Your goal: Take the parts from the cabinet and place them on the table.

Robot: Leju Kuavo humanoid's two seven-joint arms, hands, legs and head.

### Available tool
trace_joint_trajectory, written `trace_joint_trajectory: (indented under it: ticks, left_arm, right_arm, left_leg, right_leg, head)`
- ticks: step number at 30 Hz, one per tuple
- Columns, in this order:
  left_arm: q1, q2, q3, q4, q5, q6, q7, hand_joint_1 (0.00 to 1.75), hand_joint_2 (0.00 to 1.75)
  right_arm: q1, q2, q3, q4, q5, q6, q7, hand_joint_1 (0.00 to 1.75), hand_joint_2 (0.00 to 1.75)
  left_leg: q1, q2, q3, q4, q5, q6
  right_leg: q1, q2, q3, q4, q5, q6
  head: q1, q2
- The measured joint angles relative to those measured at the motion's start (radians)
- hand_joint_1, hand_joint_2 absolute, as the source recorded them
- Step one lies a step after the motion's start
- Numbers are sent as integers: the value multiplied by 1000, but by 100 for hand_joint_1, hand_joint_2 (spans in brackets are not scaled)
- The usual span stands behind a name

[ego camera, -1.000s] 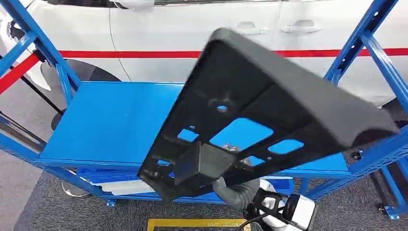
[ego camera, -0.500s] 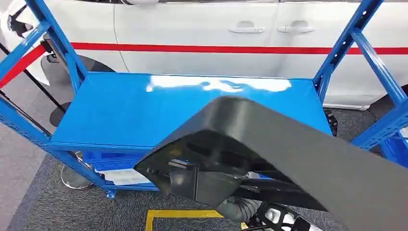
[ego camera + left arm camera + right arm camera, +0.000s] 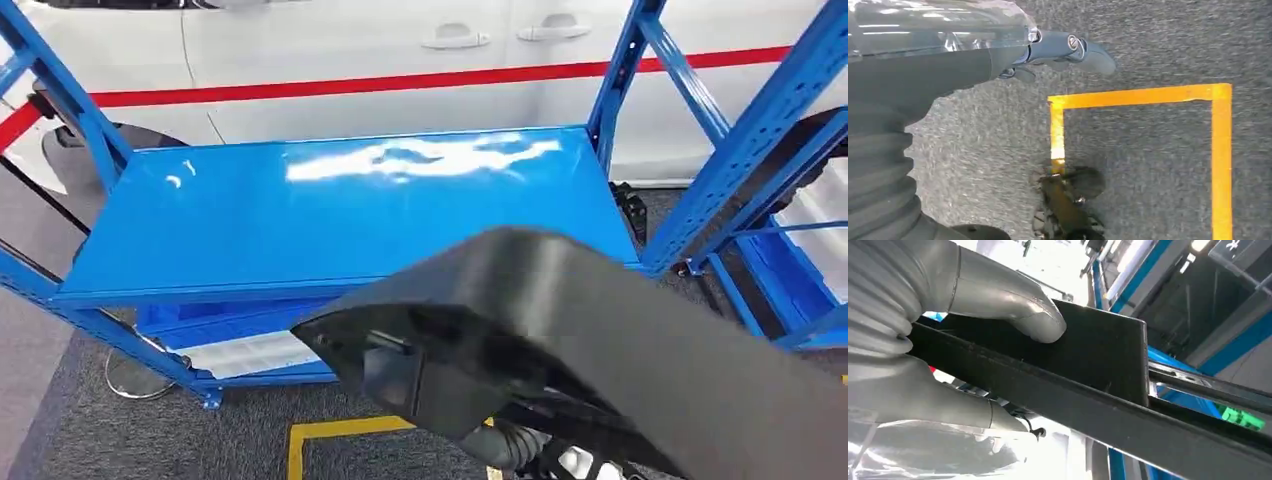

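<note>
view swung right, big black plastic panel dropped lower | right hand fingers clamping it, left hand open, empty | could clip blue rack post

The head view is bright. Light from above makes white glare on the blue shelf. The big black part up close looks soft and a bit blurry, and its underside is dark. In the left wrist view the carpet is unevenly lit and grainy and smeared. In the right wrist view the background is washed out white, and the thumb shines.
</note>
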Motion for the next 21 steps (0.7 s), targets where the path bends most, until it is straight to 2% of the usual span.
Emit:
trace_joint_trajectory:
  ticks: [1, 2, 3, 4, 5, 6, 7, 10, 11, 12, 13, 14, 15, 16, 17, 18, 19, 20, 21]
  left_arm:
    - [-2, 0, -1, 0, -2, 0, 0, 0, 175]
    - [-4, -1, -2, 0, -5, 0, 2, 0, 175]
    - [-7, -2, -3, 0, -8, 0, 6, 0, 175]
    - [-10, -2, -3, 0, -9, 2, 6, 0, 175]
    - [-13, -2, -3, 0, -9, 3, 6, 0, 175]
    - [-15, 0, -3, -2, -9, 8, 6, 0, 175]
    - [-15, -2, -3, -2, -9, 10, 5, 0, 175]
    - [-13, -3, -3, -2, -10, 13, 3, 0, 175]
    - [-13, -7, -3, -1, -10, 13, 3, 0, 175]
    - [-13, -8, -3, -2, -10, 14, 3, 0, 175]
    - [-14, -8, -3, -2, -11, 14, 2, 0, 175]
    - [-13, -9, -3, -2, -10, 14, 2, 0, 175]
    - [-11, -10, -3, -2, -11, 14, 2, 0, 175]
    - [-10, -14, -3, -2, -11, 14, 2, 0, 175]
    - [-10, -15, -3, -2, -11, 14, 1, 0, 175]
    - [-10, -16, -3, -2, -11, 14, 1, 0, 175]
    - [-10, -17, -3, -2, -11, 14, 1, 0, 175]
    - [-10, -18, -3, -2, -11, 14, 1, 0, 175]
    - [-11, -18, -3, -2, -11, 14, 1, 0, 175]
  right_arm:
    - [6, -2, 0, -2, 0, -3, 0, 175, 175]
    - [10, -7, 0, -6, 1, -8, 0, 175, 175]
    - [13, -12, 0, -10, -4, -8, 0, 175, 175]
    - [17, -15, 0, -14, -8, -8, 0, 175, 175]
    - [19, -19, 0, -20, -11, -7, 0, 175, 175]
    - [19, -23, 0, -27, -18, -4, 0, 175, 175]
    - [20, -26, 0, -31, -23, -2, 0, 175, 175]
    - [24, -32, 0, -31, -24, 2, 0, 175, 175]
    - [24, -36, 0, -32, -24, 2, 0, 175, 175]
    - [27, -39, 0, -34, -23, 2, 0, 175, 175]
    - [28, -43, -1, -37, -22, 2, 0, 175, 175]
    - [29, -45, -1, -37, -22, 2, 0, 175, 175]
    - [30, -48, -1, -37, -22, 2, 0, 175, 175]
    - [32, -51, -1, -37, -22, 2, 0, 175, 175]
    - [33, -53, -1, -37, -22, 2, 0, 175, 175]
    - [33, -55, -1, -37, -22, 2, 0, 175, 175]
    - [33, -55, -1, -37, -22, 2, 0, 175, 175]
    - [33, -56, -1, -37, -22, 2, 0, 175, 175]
    - [33, -56, -1, -39, -22, 2, 0, 175, 175]
  left_leg:
    - [0, 0, 3, 38, 0, 1]
    - [0, 0, 26, 31, 26, 5]
    - [-1, -1, 64, -12, 62, 10]
    - [-3, -1, 117, -84, 96, 19]
    - [-7, -2, 185, -177, 112, 32]
    - [-14, -5, 248, -273, 81, 50]
    - [-15, -4, 275, -325, 72, 45]
    - [-27, -3, 256, -324, 100, 58]
    - [-18, -1, 245, -346, 126, 62]
    - [-14, 4, 235, -355, 148, 67]
    - [-12, 4, 221, -355, 161, 72]
    - [-10, 4, 202, -353, 174, 71]
    - [-11, 5, 185, -351, 185, 70]
    - [-11, 7, 167, -346, 196, 69]
    - [-11, 9, 145, -339, 207, 68]
    - [-11, 10, 124, -331, 217, 65]
    - [-10, 10, 104, -321, 224, 62]
    - [-10, 10, 89, -311, 230, 59]
    - [-11, 10, 81, -299, 233, 54]
  right_leg:
    - [2, 3, -14, 0, 11, 0]
    - [5, 7, -27, 1, 22, 0]
    - [7, 10, -39, 1, 32, 1]
    - [10, 13, -50, 1, 42, 2]
    - [12, 16, -60, 1, 53, 3]
    - [12, 17, -63, 2, 62, 6]
    - [11, 18, -65, 1, 72, 13]
    - [1, 17, -61, -23, 110, 33]
    - [7, 22, -65, -42, 118, 40]
    - [2, 23, -79, -21, 78, 40]
    - [2, 22, -100, 32, 4, 44]
    - [-2, 21, -120, 109, -70, 50]
    - [-4, 20, -133, 186, -114, 55]
    - [-5, 20, -140, 252, -123, 58]
    - [-5, 20, -135, 295, -91, 60]
    - [-5, 19, -108, 290, -45, 61]
    - [-6, 19, -60, 244, -11, 60]
    - [-6, 17, 5, 170, -8, 57]
    - [-5, 15, 84, 76, -44, 53]
  head:
    - [0, 0]
    - [0, 0]
    - [0, 0]
    - [0, 0]
    - [0, 0]
    - [0, 0]
    - [0, 0]
    - [-1, 0]
    - [0, 0]
    - [0, 0]
    - [0, 0]
    - [0, 0]
    - [0, 0]
    - [0, 0]
    - [0, 0]
    - [0, 0]
    - [0, 0]
    - [0, 0]
    - [0, 0]
